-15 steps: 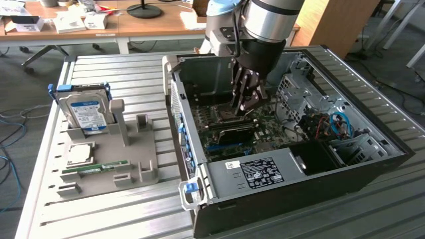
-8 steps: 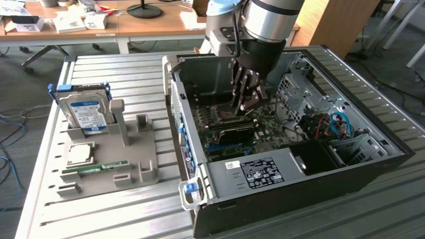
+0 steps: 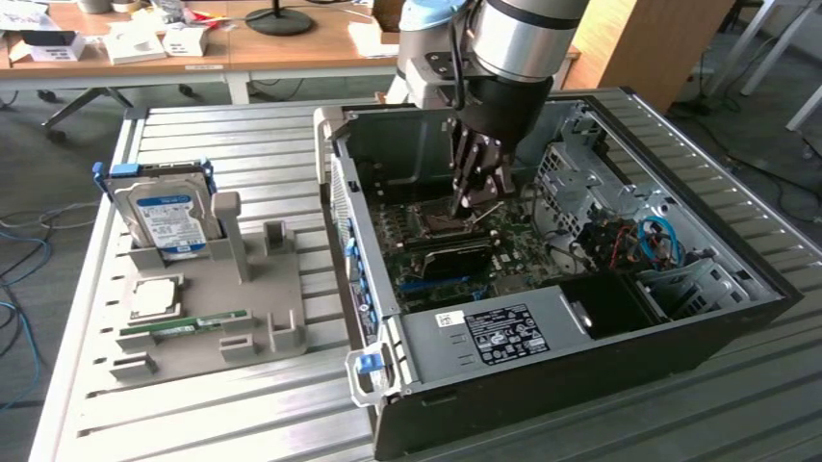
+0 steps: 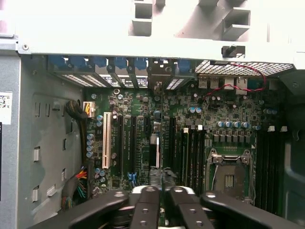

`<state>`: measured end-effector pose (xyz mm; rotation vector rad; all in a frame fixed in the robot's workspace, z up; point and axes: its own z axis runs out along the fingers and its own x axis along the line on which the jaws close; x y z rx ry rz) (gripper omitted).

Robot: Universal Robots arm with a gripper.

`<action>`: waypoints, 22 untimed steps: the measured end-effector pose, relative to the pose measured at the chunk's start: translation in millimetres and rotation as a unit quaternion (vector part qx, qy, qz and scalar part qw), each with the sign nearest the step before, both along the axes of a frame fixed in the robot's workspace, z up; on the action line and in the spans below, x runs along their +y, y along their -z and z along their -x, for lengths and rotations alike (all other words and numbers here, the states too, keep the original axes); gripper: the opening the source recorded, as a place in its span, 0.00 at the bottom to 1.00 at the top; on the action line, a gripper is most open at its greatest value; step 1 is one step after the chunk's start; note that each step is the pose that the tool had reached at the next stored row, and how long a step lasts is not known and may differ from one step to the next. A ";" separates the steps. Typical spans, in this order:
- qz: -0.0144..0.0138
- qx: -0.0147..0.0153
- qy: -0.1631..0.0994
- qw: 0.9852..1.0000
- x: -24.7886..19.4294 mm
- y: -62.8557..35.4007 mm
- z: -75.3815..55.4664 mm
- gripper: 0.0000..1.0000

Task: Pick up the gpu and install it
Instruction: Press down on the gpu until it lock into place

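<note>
Above the computer case [image 3: 578, 385], the arm [image 3: 521, 38] is showing a silvery cylindrical sleeve, a pale blue-grey joint, a black wrist section, a thin black cable, and a dark gripper [image 3: 478, 200].

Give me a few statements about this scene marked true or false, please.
1. The hard drive stands upright in the gray holder. True.
2. The gripper hangs over the gray holder. False: it is inside the open computer case, above the motherboard.
3. The RAM stick lies on the gray holder. True.
4. The gpu rests on the gray holder. False: the gripper holds it inside the computer case.
</note>
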<state>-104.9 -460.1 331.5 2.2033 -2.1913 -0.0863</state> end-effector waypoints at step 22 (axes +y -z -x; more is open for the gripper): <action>0.000 -0.006 -0.003 1.000 0.0 20.1 3.3 0.11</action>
